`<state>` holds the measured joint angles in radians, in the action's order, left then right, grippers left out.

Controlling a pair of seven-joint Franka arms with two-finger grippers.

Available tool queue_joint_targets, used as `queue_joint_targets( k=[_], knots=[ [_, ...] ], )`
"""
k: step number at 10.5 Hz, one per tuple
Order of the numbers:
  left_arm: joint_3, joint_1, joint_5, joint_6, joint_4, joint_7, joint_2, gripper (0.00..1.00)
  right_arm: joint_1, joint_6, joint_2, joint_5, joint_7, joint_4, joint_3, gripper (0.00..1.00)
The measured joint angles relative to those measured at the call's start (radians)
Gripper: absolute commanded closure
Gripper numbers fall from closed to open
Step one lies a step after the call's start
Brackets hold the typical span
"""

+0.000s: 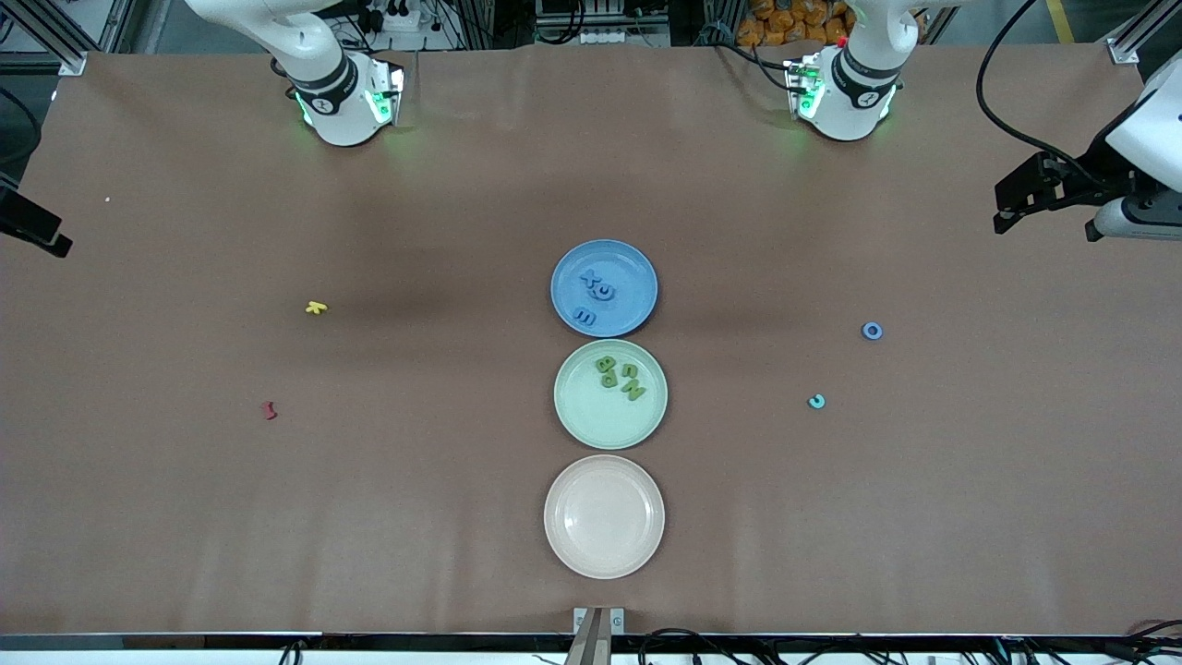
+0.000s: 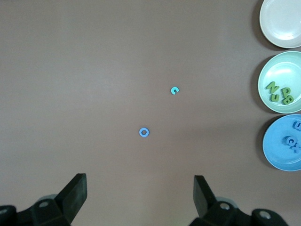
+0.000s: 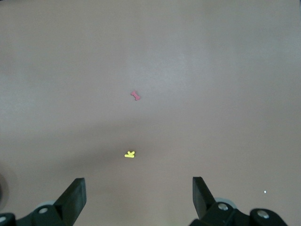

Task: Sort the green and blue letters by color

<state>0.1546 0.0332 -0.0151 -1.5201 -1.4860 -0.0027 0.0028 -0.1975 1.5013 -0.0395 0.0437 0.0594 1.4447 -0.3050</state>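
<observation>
Three blue letters (image 1: pixel 596 294) lie in the blue plate (image 1: pixel 637 268). Several olive green letters (image 1: pixel 621 377) lie in the pale green plate (image 1: pixel 586 420), which stands beside it, nearer the front camera. A loose blue ring letter (image 1: pixel 872 331) (image 2: pixel 144 132) and a teal C (image 1: pixel 816 401) (image 2: pixel 174 90) lie on the table toward the left arm's end. My left gripper (image 2: pixel 140 188) hangs open and empty, high over that end. My right gripper (image 3: pixel 138 190) is open and empty, high over the right arm's end.
An empty beige plate (image 1: pixel 604 517) stands nearest the front camera, in line with the other two. A yellow letter (image 1: pixel 316 308) (image 3: pixel 130 154) and a dark red piece (image 1: pixel 270 410) (image 3: pixel 136 95) lie toward the right arm's end. Brown paper covers the table.
</observation>
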Motion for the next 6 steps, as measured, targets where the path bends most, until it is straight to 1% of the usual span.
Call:
queue_joint_targets(
  k=[4, 6],
  knots=[
    [0.000, -0.003, 0.000, 0.002, 0.000, -0.065, 0.000, 0.00, 0.004, 0.004, 0.001, 0.000, 0.012, 0.004, 0.033, 0.00],
    [0.000, -0.003, 0.000, 0.002, 0.000, -0.069, 0.000, 0.00, 0.030, 0.005, 0.002, -0.001, 0.013, 0.004, 0.076, 0.00]
  ],
)
